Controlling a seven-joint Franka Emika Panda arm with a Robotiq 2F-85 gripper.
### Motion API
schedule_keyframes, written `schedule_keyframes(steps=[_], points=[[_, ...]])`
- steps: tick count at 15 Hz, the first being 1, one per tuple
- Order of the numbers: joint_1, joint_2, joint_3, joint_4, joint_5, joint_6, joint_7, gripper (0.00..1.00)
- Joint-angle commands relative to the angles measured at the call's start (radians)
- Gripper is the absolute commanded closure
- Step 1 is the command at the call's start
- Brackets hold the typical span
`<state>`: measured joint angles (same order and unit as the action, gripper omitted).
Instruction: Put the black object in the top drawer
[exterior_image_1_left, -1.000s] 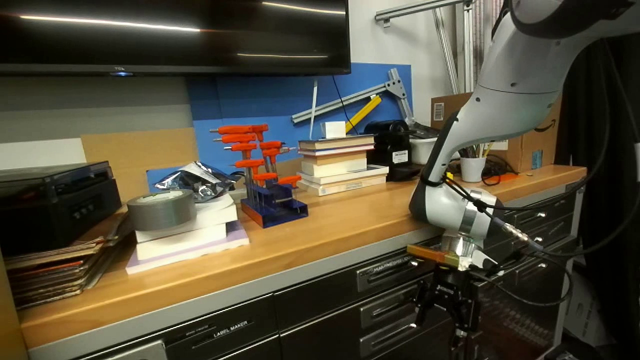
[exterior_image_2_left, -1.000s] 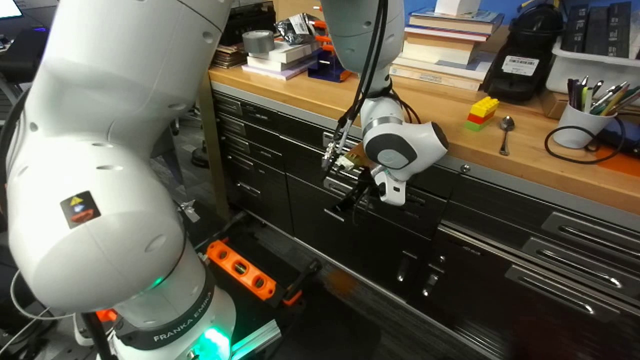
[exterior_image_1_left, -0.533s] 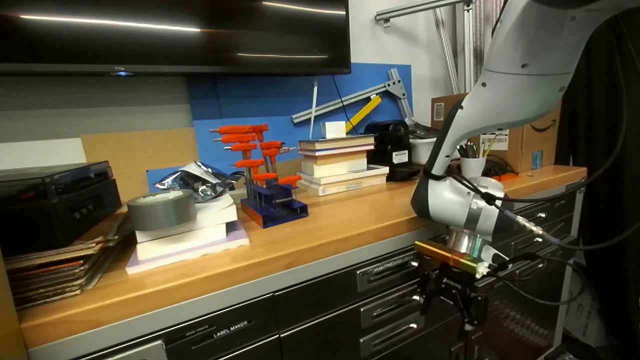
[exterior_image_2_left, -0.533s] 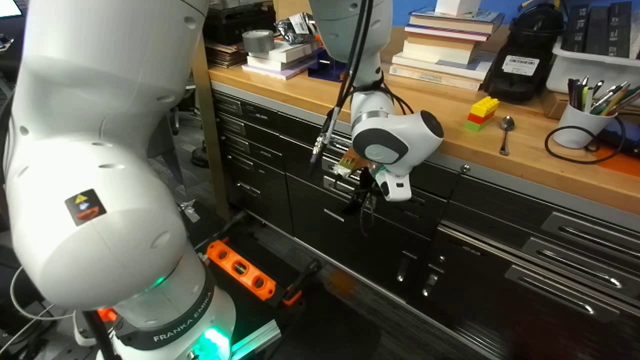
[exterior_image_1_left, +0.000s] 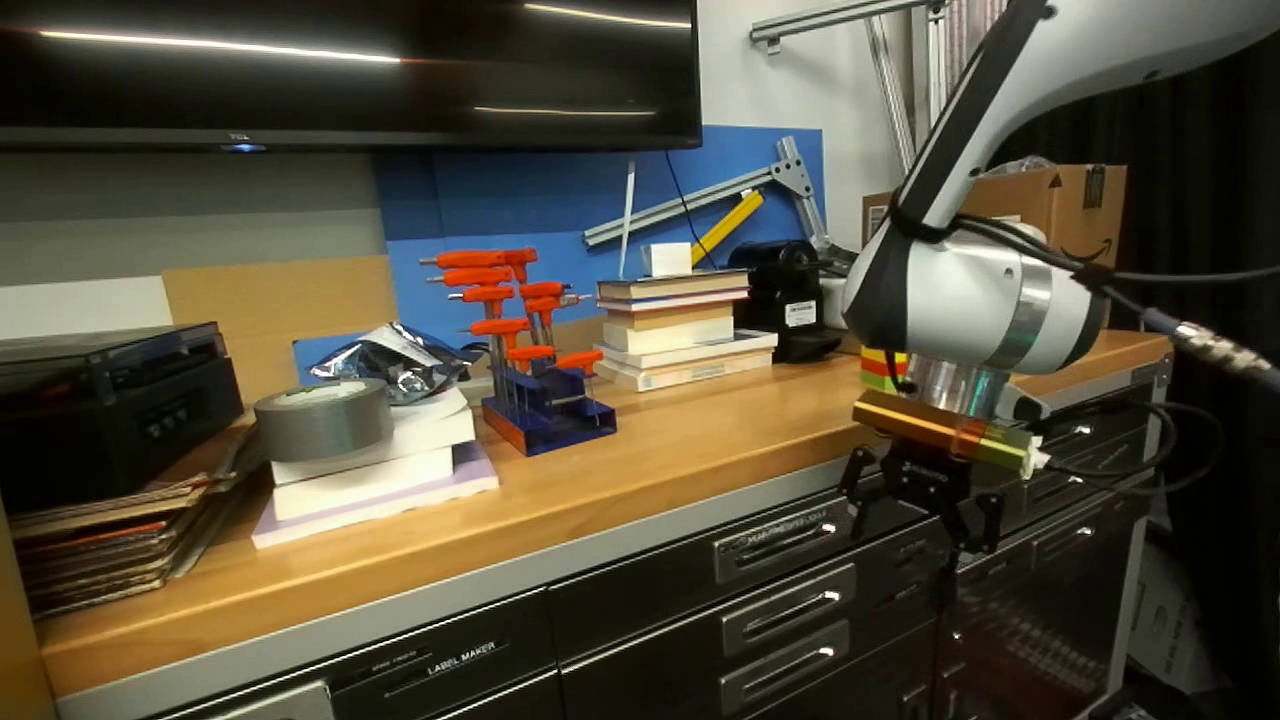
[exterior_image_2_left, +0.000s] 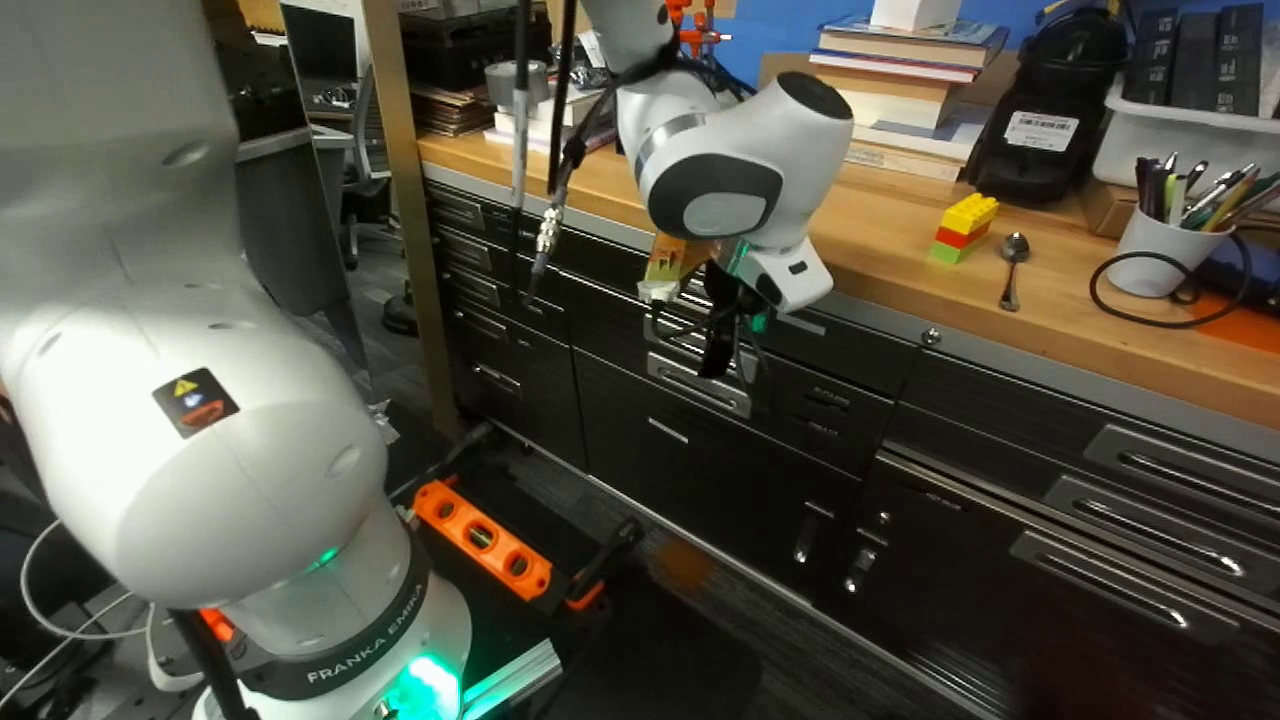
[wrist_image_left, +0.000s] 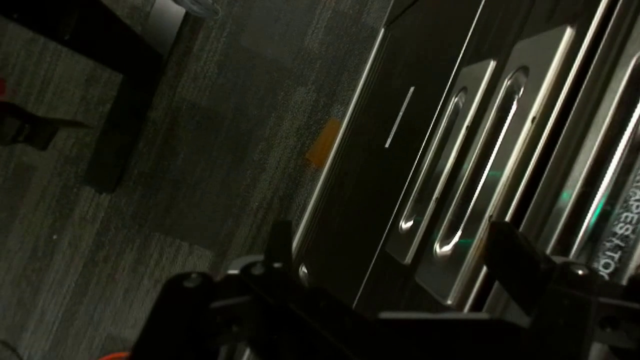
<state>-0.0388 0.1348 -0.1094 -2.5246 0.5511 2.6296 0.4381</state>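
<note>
The black object does not show in any view; it is hidden or out of view. The top drawer (exterior_image_1_left: 650, 603) is a dark front just under the worktop, with a labelled silver handle (exterior_image_1_left: 775, 545), and it looks pushed in. In the wrist view that handle (wrist_image_left: 600, 195) runs along the right edge, beyond the right finger. My gripper (exterior_image_1_left: 918, 535) hangs in front of the cabinet, below the worktop edge, pointing down. Its two fingers stand wide apart with nothing between them, and past the gripper (wrist_image_left: 391, 232) I see lower drawer handles and floor.
The wooden worktop (exterior_image_1_left: 690, 440) carries stacked books (exterior_image_1_left: 680, 320), a hex-key stand (exterior_image_1_left: 550, 410) and a bigger black device (exterior_image_1_left: 785, 310). Toy bricks (exterior_image_2_left: 963, 228), a spoon (exterior_image_2_left: 1012, 272) and a pen cup (exterior_image_2_left: 1165, 250) stand further along. An orange level (exterior_image_2_left: 480, 540) lies near my base.
My gripper has risen in front of the drawers, toward the worktop's height, and the wrist has turned. The fingers stay spread. Drawers and worktop things have not moved.
</note>
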Motion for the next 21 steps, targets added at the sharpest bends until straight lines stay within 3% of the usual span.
schedule_keyframes(steps=[1,2,5,11,15,17,21], points=[[0.06,-0.231,-0.049,-0.137,-0.282,-0.02,0.09,0.0],[0.014,-0.271,-0.003,-0.144,-0.367,-0.043,0.108,0.0],[-0.018,-0.41,0.045,-0.145,-0.547,-0.188,0.111,0.0],[0.001,-0.623,0.099,-0.088,-0.572,-0.535,-0.142,0.0],[0.015,-0.7,0.108,-0.043,-0.582,-0.724,-0.307,0.0],[0.015,-0.733,0.11,-0.039,-0.596,-0.755,-0.357,0.0],[0.023,-0.805,0.095,-0.073,-0.614,-0.699,-0.466,0.0]])
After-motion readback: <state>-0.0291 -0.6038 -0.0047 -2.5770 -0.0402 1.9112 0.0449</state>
